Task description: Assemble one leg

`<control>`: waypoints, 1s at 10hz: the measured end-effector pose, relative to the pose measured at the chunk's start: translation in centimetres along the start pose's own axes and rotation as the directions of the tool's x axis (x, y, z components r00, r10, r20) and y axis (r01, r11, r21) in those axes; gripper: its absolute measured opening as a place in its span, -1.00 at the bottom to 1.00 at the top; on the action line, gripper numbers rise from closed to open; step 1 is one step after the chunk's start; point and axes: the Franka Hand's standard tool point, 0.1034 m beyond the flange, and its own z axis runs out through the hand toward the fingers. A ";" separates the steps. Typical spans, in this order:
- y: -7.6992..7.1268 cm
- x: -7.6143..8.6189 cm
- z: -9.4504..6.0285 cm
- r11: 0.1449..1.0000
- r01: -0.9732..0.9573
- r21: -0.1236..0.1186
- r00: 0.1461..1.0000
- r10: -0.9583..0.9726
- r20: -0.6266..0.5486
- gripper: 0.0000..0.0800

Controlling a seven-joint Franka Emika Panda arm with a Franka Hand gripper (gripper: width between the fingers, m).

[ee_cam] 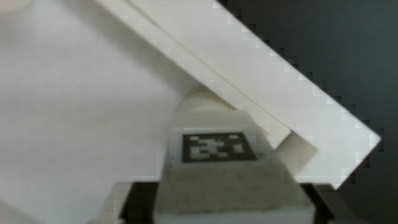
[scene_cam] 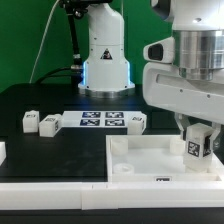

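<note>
1. the silver two-finger gripper (scene_cam: 199, 138) is closed on the leg (scene_cam: 197, 146), a small white plastic block with a black-and-white square tag on its side; its fingers clamp the block from both flanks, tag facing the exterior camera.
2. the leg hangs straight below the gripper, long axis upright, at the corner of the large white square panel (scene_cam: 150, 152) with raised rim, on the exterior view's right.
3. in the wrist view the leg (ee_cam: 219, 150) sits tight against the inside of the panel's rim (ee_cam: 249, 75), where two walls meet.
4. whether its lower end is already in the corner socket cannot be told; i judge the coming move turns the leg about that upright axis.
5. three more white tagged blocks (scene_cam: 44, 122) lie loose beside the flat white marker board (scene_cam: 101, 121), well apart from the gripper.
</note>
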 end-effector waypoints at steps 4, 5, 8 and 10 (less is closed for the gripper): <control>-0.1 -0.2 0.1 0.962 -0.271 0.005 0.962 0.271 0.012 -0.27; -0.1 -0.2 0.1 0.967 -0.254 0.006 0.967 0.254 0.012 -0.03; 0.0 0.3 0.0 0.999 -0.046 0.008 0.999 0.046 0.009 0.53; 0.0 0.3 0.0 0.945 0.327 0.010 0.945 -0.328 0.005 0.62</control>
